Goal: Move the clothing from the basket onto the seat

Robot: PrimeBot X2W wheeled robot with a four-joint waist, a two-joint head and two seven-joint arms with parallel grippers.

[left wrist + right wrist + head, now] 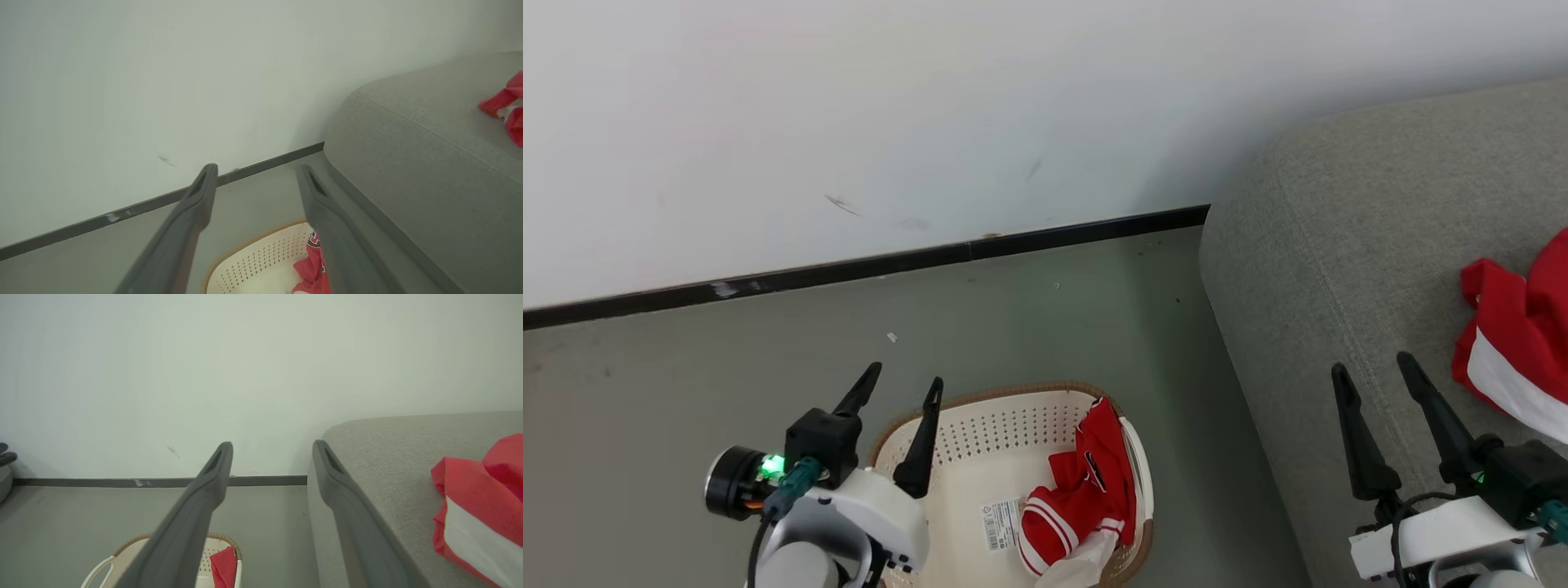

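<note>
You see left tool [906,375] spread, empty, by perforated cream basket [980,425] | right tool [1373,366] spread, empty, over woven grey seat [1339,245] | crumpled red clothing [1086,490] in basket | red-white garment [1511,343] lies on seat

Light was soft and diffuse — the white wall [931,122] was evenly bright, and shadows were faint. The head view was sharp. In both wrist views the near fingers [192,220] were blurred, and colours took a grey-green cast.

A white wall [849,98] with a dark scuff [841,204] met the grey-green floor [1013,327] along a black skirting strip [849,265]
</note>
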